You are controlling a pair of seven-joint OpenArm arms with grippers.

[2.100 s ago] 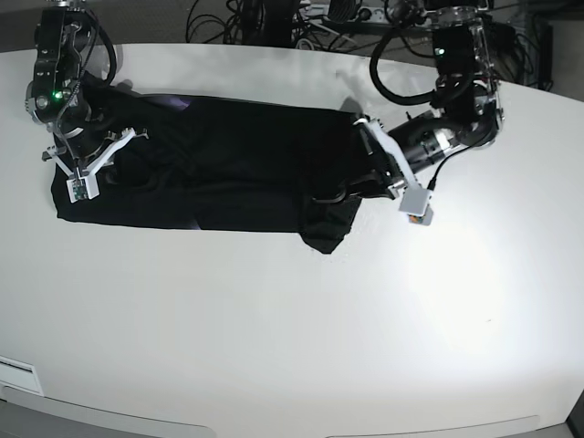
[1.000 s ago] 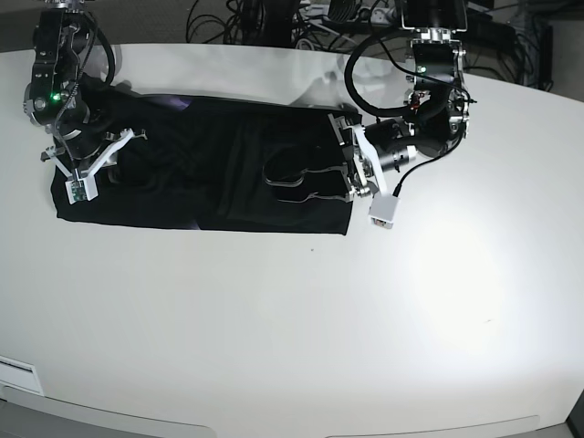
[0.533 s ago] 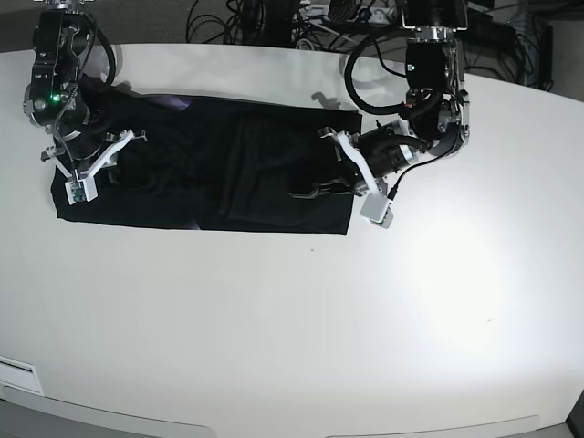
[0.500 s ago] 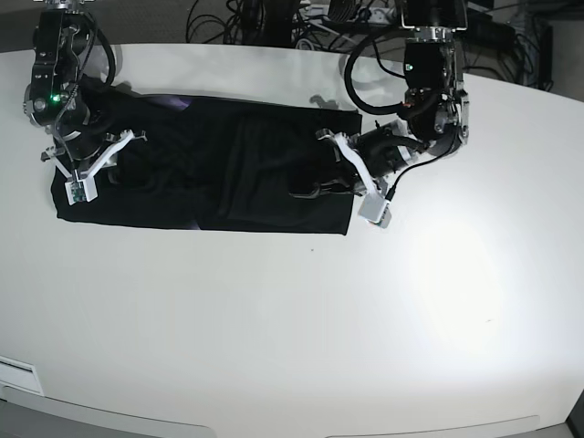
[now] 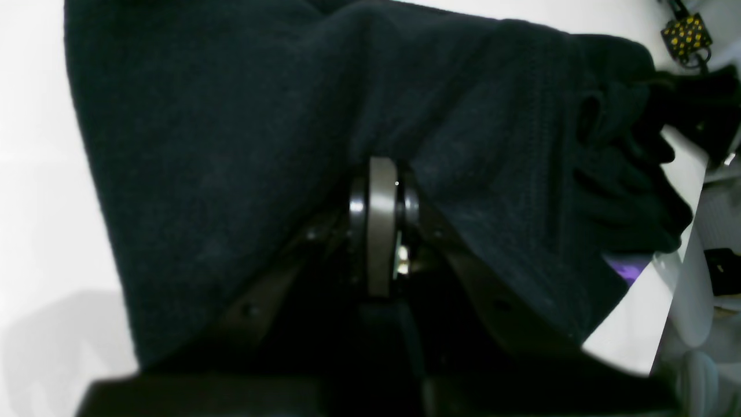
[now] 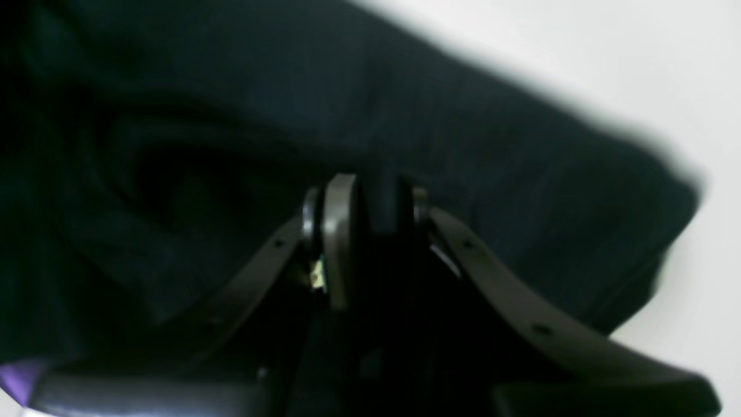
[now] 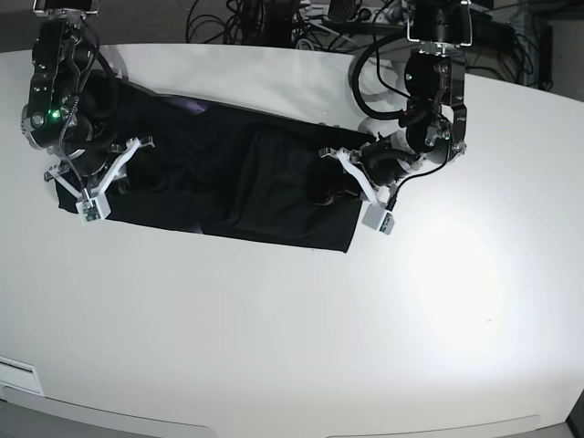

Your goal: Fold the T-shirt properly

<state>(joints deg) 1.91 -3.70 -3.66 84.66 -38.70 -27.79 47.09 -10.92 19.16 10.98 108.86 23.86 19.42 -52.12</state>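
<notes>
The black T-shirt (image 7: 228, 173) lies as a long folded band across the far half of the white table (image 7: 292, 328), slanting down to the right. My left gripper (image 7: 327, 192) sits on its right end; in the left wrist view the fingers (image 5: 379, 197) are pressed together with the T-shirt (image 5: 231, 116) pinched and draped over them. At the left end my right gripper (image 7: 114, 178) is part open around a thick fold of the T-shirt (image 6: 521, 174), which fills the gap between its fingers (image 6: 338, 231). A sliver of purple print (image 5: 625, 266) peeks out at one edge.
Cables and a power strip (image 7: 301, 18) lie past the table's far edge. A white label (image 7: 18, 374) sits at the front left edge. The left arm's camera box (image 7: 374, 221) hangs just off the cloth's right end.
My left gripper has shut on the shirt's right end. The band has tilted, its right end dragged a little down. The right gripper and the left end shifted slightly.
</notes>
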